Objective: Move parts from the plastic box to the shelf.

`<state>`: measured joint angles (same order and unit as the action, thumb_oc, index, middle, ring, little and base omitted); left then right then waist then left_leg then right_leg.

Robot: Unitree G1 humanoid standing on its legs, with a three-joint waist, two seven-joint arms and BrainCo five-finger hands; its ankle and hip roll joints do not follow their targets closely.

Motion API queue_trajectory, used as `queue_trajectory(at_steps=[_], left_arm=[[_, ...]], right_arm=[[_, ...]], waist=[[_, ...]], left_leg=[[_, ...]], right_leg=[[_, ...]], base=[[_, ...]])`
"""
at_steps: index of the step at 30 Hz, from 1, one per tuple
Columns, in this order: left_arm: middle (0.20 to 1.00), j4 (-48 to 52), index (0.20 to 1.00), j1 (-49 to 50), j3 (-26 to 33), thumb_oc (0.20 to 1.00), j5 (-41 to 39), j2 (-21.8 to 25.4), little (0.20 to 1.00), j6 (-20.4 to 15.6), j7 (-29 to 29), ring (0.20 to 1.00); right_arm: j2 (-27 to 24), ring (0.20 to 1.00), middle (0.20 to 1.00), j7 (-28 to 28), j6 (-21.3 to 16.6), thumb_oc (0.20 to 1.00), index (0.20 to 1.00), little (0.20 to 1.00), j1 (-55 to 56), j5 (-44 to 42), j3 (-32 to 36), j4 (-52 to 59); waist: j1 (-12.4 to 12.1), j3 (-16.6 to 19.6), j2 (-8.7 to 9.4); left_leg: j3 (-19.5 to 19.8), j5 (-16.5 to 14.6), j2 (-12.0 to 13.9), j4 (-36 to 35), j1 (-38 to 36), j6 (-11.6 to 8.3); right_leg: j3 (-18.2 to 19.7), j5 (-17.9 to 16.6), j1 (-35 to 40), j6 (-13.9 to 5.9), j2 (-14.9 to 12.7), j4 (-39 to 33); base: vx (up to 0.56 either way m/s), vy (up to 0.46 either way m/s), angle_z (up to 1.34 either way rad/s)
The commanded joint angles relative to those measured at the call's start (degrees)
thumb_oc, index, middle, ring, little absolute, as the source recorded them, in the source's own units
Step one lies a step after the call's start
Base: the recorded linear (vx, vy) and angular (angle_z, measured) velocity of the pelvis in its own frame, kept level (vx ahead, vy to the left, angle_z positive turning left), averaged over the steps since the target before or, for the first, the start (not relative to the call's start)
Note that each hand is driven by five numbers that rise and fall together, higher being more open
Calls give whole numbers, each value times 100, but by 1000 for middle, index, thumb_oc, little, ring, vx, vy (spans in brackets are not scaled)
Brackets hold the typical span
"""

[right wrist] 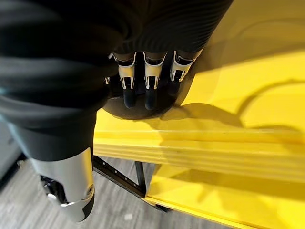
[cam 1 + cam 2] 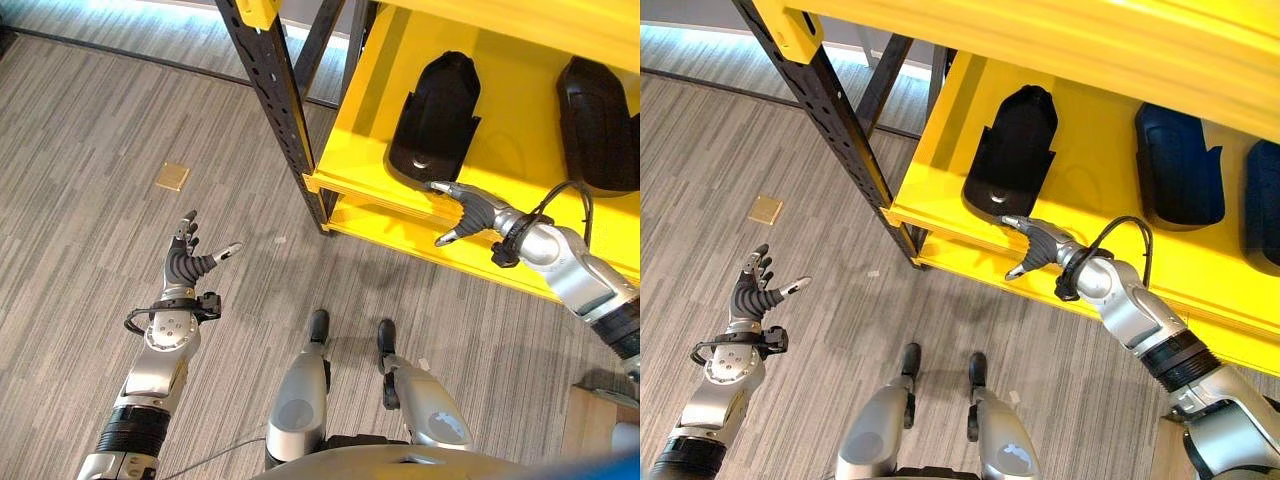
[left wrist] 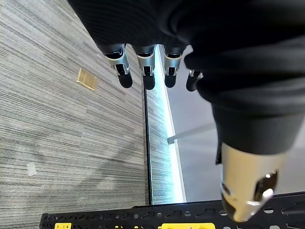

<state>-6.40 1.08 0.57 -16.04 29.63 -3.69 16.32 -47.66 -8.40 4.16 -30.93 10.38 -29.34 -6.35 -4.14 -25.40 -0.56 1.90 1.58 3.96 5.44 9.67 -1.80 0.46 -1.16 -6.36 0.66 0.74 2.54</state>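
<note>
Fingers [image 1: 129, 93] of right hand [image 2: 478, 210] straight, touching black part [image 2: 436, 118] on yellow shelf [image 2: 520, 100]; left hand [image 2: 187, 262] open over floor [image 2: 80, 150].

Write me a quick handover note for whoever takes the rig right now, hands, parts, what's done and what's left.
Right hand: open, straight fingers at the near end of the black part lying on the yellow shelf; not gripping it.
Left hand: open, empty, held over the floor beside the shelf.
Parts: that one plus more dark parts farther along the same shelf level.
Done: at least these parts are on the shelf.
Left: draw the right hand back and fetch the next part from the plastic box, if any remain.
</note>
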Motion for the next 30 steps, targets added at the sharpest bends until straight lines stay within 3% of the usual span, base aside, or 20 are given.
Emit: queue_trajectory(at_steps=[1,10,18,30], left_arm=[[1000,-65,1000,348,66,1000,303,242,1000,-201,101,1000],[1000,-283,1000,393,-46,1000,248,142,1000,-406,101,1000],[1000,-291,1000,569,-130,1000,151,98,1000,-570,85,1000],[1000,-261,1000,710,-157,1000,112,69,1000,-612,50,1000]], right_arm=[[88,1000,1000,551,21,1000,1000,1000,74,53,204,-36],[724,1000,1000,1105,337,1000,1000,1000,-224,347,178,-633],[765,1000,1000,1788,638,1000,1000,1000,-204,607,456,-853],[828,1000,1000,2145,639,1000,1000,1000,-127,528,708,-891]], waist=[[10,502,28],[75,345,-217],[129,319,-317],[176,364,-385]], left_leg=[[138,348,694,-38,642,-326],[81,353,650,-63,625,-313],[13,300,647,-72,563,-308],[-26,274,665,-101,459,-322]], right_leg=[[-31,985,490,-691,-879,648],[31,1003,277,-612,-887,802],[19,972,184,-593,-912,856],[9,950,141,-572,-912,903]], base=[[0,0,0],[6,41,-6],[-2,16,-1],[4,11,-4]])
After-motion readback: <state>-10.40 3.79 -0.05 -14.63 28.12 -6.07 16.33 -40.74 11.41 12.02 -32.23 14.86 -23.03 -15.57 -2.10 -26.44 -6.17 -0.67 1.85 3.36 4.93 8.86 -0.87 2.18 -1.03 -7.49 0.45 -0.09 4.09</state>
